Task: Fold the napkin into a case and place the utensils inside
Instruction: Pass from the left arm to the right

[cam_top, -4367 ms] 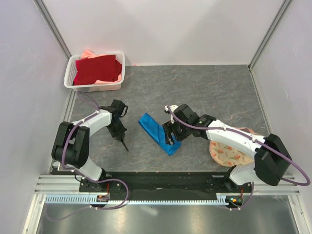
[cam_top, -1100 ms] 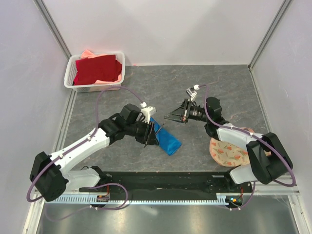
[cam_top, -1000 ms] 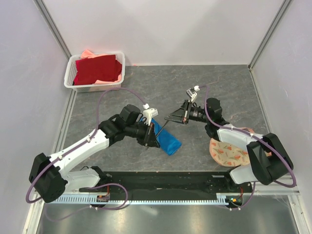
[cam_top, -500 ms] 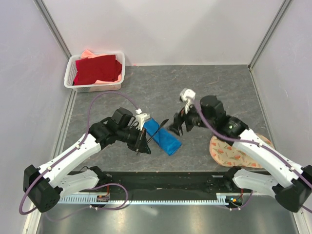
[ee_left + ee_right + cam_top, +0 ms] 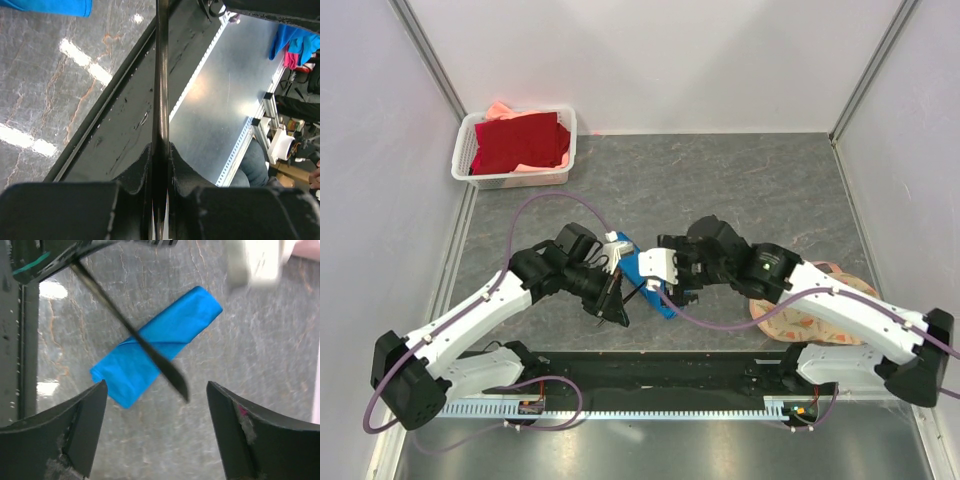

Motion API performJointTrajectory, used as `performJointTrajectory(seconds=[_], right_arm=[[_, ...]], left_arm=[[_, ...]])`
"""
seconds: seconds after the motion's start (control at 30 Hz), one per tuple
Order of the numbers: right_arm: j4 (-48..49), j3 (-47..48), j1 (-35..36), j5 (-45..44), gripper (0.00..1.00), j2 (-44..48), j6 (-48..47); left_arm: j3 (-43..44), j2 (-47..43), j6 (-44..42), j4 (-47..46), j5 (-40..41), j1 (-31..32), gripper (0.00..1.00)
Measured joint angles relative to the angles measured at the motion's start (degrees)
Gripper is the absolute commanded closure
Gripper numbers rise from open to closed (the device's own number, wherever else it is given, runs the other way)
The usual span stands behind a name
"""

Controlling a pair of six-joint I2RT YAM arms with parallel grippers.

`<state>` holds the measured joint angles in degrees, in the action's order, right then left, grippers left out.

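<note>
The blue napkin point(image 5: 632, 267) lies folded as a narrow case on the grey table, partly hidden under my right wrist. In the right wrist view the case point(image 5: 165, 342) lies diagonally, with a black utensil point(image 5: 150, 352) held across above it, its tip past the cloth's edge. My left gripper point(image 5: 611, 303) is shut on this utensil point(image 5: 161, 75), which is clamped between the fingers point(image 5: 140, 170) and sticks out toward the case. My right gripper point(image 5: 156, 387) is open and empty, hovering above the case; in the top view it point(image 5: 677, 290) sits over the case's middle.
A white basket point(image 5: 560, 176) holding a dark red cloth point(image 5: 518, 140) stands at the back left. A round peach floral mat point(image 5: 782, 320) lies at the right, under my right arm. The black rail point(image 5: 660, 370) runs along the table's near edge.
My right arm has risen to hover over the blue case. My left gripper, still holding the utensil, has shifted slightly toward the near edge.
</note>
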<state>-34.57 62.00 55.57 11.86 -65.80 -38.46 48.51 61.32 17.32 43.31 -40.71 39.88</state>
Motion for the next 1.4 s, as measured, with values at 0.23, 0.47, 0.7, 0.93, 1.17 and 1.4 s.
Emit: performJointTrajectory(seconds=[0.23, 0.47, 0.7, 0.93, 1.17, 1.4], right_arm=[[-7.5, 11.5, 0.6, 0.6, 0.43, -10.2, -10.1], [-13.6, 15.0, 1.7, 2.8, 0.5, -16.7, -13.9], [-14.1, 16.0, 1.9, 2.9, 0.66, -19.2, -15.3], [-13.8, 16.0, 1.9, 2.6, 0.56, -20.7, -15.3], [-12.6, 16.0, 2.0, 2.7, 0.57, -21.4, -15.3], [-15.0, 15.8, 2.2, 3.7, 1.0, -22.1, -17.4]], left_arm=[[1.0, 1.1, -0.5, 1.6, 2.2, 1.2, 0.98], [2.4, 1.8, -0.9, 2.6, 5.3, 1.4, 0.98], [2.5, 2.2, -1.1, 4.2, 6.3, 1.6, 0.98], [2.6, 2.4, -1.3, 4.6, 6.2, 1.7, 0.98], [3.3, 2.4, -1.7, 4.5, 6.2, 1.7, 0.98], [3.7, 2.4, -3.6, 4.7, 6.7, 1.4, 0.8]])
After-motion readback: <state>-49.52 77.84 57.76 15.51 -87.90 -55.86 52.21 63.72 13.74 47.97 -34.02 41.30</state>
